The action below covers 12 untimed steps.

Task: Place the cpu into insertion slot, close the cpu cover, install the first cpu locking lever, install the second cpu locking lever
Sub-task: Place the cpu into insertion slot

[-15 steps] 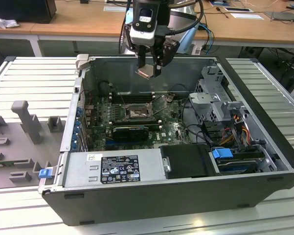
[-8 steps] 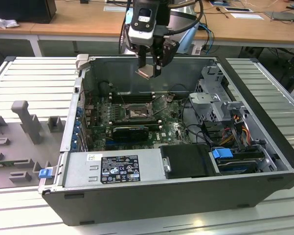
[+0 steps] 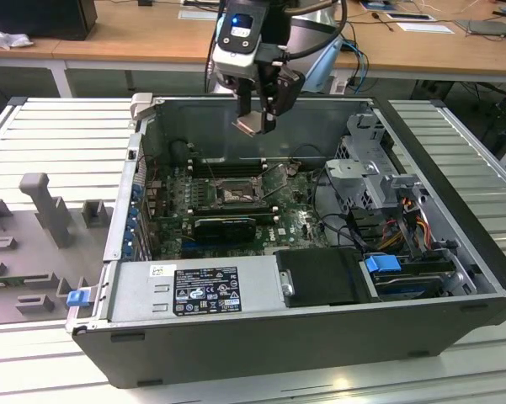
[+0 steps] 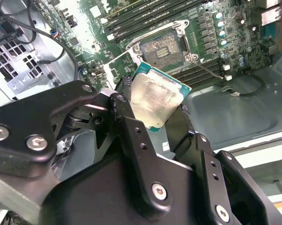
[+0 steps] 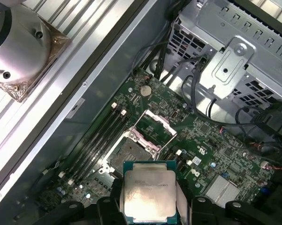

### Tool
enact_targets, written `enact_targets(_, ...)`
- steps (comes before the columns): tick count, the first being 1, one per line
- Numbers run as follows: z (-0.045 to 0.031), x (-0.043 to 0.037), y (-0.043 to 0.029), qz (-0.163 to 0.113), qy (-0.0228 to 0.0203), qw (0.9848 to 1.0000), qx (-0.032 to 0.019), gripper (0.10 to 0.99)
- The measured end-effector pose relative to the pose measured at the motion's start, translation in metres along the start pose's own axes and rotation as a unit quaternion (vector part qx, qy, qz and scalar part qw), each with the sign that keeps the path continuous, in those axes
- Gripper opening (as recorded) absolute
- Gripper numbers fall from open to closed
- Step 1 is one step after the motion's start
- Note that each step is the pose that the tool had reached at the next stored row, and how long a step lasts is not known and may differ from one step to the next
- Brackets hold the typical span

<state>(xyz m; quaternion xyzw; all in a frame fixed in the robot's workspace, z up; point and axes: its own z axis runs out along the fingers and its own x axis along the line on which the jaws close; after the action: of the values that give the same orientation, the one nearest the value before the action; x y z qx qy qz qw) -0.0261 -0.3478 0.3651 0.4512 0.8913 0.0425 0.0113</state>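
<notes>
Silvery metal chip, the cpu (image 4: 157, 101), is sitting clamped in the pincer (image 3: 259, 120), hanging well above the insertion slot (image 5: 129, 157), whose cpu cover (image 5: 155, 125) is standing open. Placing looks underway; seating it is likely calling for squaring chip to socket.

Counts: 1 tool (image 3: 258, 118), 1 cpu (image 5: 149, 192), 1 insertion slot (image 4: 162, 47), 1 cpu cover (image 5: 162, 122), 1 graphics card (image 3: 225, 225), 1 power supply (image 3: 194, 288), 1 coin battery (image 5: 145, 90), 1 computer case (image 3: 236, 345). 2 blue clips (image 3: 78, 296), at 8 and 4 o'clock of the case.
</notes>
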Motion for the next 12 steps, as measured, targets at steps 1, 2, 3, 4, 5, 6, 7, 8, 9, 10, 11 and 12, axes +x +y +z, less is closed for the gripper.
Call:
enact_targets(1,0.0000,0.0002,-0.0003,0.001,-0.0001,1.0000,0.0000,0.529)
enact_targets(2,0.0000,0.0002,-0.0004,0.003,-0.0003,1.0000,0.0000,0.529)
enact_targets(3,0.0000,0.0002,-0.0004,0.007,-0.0006,1.0000,-0.0001,0.529)
enact_targets(4,0.0000,0.0002,-0.0004,0.011,-0.0010,0.9999,-0.0002,0.529)
enact_targets(5,0.0002,0.0002,-0.0004,0.022,-0.0019,0.9998,-0.0004,0.529)
enact_targets(6,0.0003,0.0002,-0.0004,0.029,-0.0026,0.9996,-0.0005,0.529)
enact_targets(7,0.0003,0.0002,-0.0004,0.036,-0.0031,0.9993,-0.0007,0.529)
enact_targets(8,0.0005,0.0002,-0.0004,0.051,-0.0044,0.9987,-0.0009,0.529)
enact_targets(9,0.0006,0.0002,-0.0004,0.064,-0.0055,0.9980,-0.0011,0.529)
enact_targets(10,0.0006,0.0002,-0.0004,0.072,-0.0062,0.9974,-0.0012,0.529)
enact_targets(11,0.0007,0.0002,-0.0004,0.078,-0.0068,0.9970,-0.0014,0.529)
enact_targets(12,0.0008,0.0002,-0.0004,0.084,-0.0073,0.9964,-0.0015,0.529)
